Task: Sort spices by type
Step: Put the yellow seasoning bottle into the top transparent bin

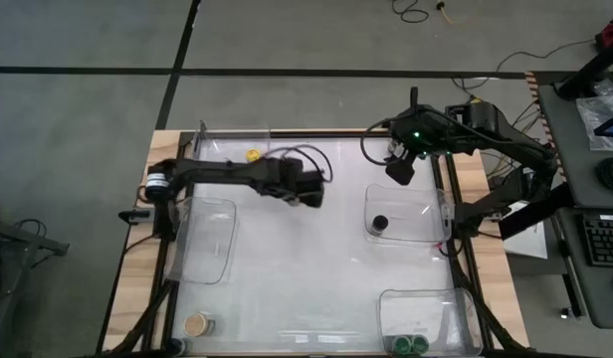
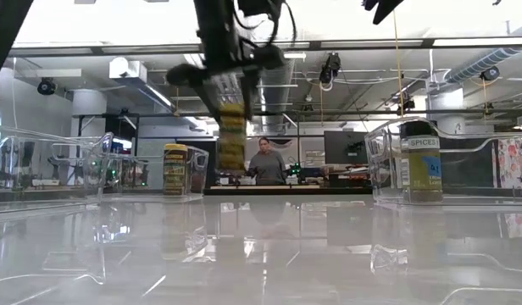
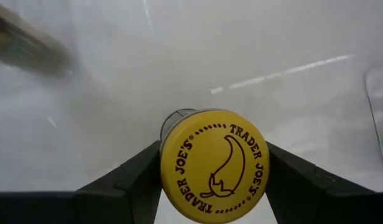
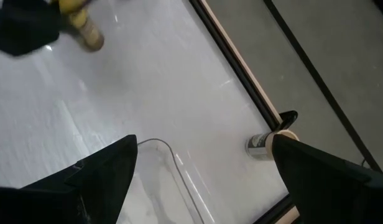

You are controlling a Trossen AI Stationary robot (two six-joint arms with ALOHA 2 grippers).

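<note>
My left gripper (image 1: 308,194) hangs over the table's middle, shut on a spice jar with a yellow lid (image 3: 213,165); the low view shows the jar (image 2: 232,140) in the air. A second yellow-lidded jar (image 1: 252,154) stands on its base near the far edge. A black-lidded jar (image 1: 379,224) stands in the right tray, two green-lidded jars (image 1: 410,344) in the near right tray. A tan-lidded jar (image 1: 198,323) stands at the near left corner. My right gripper (image 4: 204,168) waits open, high above the far right of the table. My left gripper pinches the jar at its yellow lid, one finger on each side of the lid's rim (image 3: 168,171). The fingers (image 3: 126,183) come from above, slanting down. The jar hangs below them, roughly upright and clear of the table.
Clear plastic trays sit at the left (image 1: 212,239), the right (image 1: 426,211) and the near right (image 1: 426,298). A dark frame rims the table (image 1: 456,249). A person (image 2: 265,161) sits in the room beyond the far edge.
</note>
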